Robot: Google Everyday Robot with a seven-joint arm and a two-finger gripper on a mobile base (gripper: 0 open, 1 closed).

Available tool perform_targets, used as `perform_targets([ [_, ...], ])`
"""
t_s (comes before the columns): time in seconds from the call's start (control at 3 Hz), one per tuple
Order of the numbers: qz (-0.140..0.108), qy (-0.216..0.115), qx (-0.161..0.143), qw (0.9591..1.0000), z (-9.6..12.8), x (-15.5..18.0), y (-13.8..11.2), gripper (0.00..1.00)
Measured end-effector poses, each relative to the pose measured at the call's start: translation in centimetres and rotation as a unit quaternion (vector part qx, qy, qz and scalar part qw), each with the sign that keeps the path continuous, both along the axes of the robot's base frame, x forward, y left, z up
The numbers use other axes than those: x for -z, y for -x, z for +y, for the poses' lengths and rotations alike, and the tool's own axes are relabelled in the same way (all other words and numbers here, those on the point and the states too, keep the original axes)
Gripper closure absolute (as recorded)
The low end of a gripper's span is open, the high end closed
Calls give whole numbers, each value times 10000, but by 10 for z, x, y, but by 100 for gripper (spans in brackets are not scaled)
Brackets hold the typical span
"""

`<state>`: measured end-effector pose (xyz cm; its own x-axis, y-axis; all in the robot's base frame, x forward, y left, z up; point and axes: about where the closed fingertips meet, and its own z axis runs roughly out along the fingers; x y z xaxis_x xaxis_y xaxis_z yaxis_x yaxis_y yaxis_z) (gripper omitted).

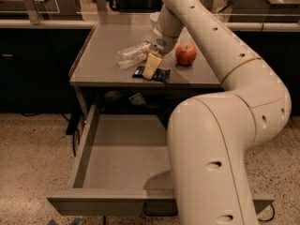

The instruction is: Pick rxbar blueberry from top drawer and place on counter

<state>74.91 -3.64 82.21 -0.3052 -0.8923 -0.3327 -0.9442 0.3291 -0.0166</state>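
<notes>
The rxbar blueberry (162,74), a dark navy wrapper, lies flat on the counter (105,41) near its front edge. My gripper (151,72) points down from above, and its tan tip sits on or just over the middle of the bar. The top drawer (124,161) is pulled open below the counter, and the part of its grey bottom that shows is bare. My large white arm covers the drawer's right side.
A clear plastic bottle (132,54) lies on its side just left of the gripper. A red apple (186,54) stands just right of it. Dark cabinets run behind the counter, and the floor is speckled.
</notes>
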Motion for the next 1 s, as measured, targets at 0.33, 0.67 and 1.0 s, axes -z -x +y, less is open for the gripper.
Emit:
perform_targets([
  [0.33, 0, 0, 0, 10000, 0, 0, 0, 19],
  [0.67, 0, 0, 0, 10000, 0, 0, 0, 0],
  [1.0, 0, 0, 0, 10000, 0, 0, 0, 0],
])
